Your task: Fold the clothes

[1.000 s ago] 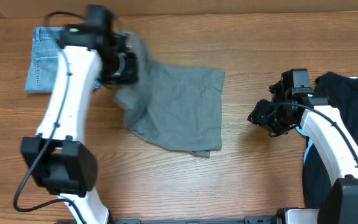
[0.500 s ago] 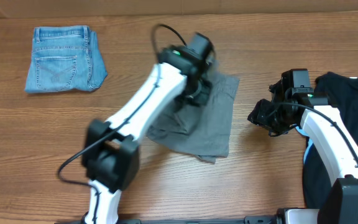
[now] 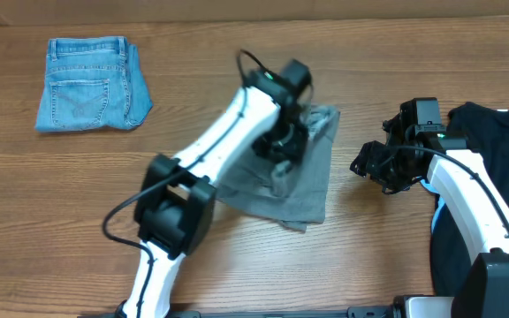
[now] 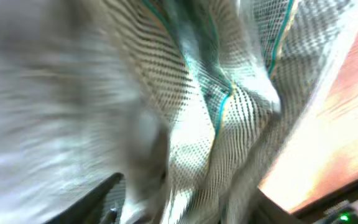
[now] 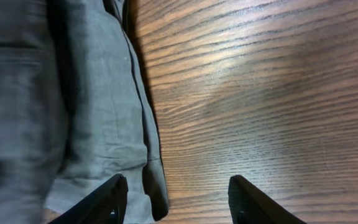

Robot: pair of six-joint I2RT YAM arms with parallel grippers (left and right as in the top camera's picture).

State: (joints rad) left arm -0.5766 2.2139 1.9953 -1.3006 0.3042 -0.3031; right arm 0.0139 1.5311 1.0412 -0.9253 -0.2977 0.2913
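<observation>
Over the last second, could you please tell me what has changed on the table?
The left end effector swept rightward from beside the denim shorts, pulling the left half of the grey shorts over onto the right half. The right end effector, denim shorts and black garment stayed put.

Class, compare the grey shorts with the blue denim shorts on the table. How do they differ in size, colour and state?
The grey shorts are larger than the denim shorts. The grey shorts are plain grey; the denim shorts are light blue with stitched pockets. The grey shorts lie rumpled under the left gripper; the denim shorts lie flat and neat, with no gripper near. Both rest on the wooden table.
</observation>
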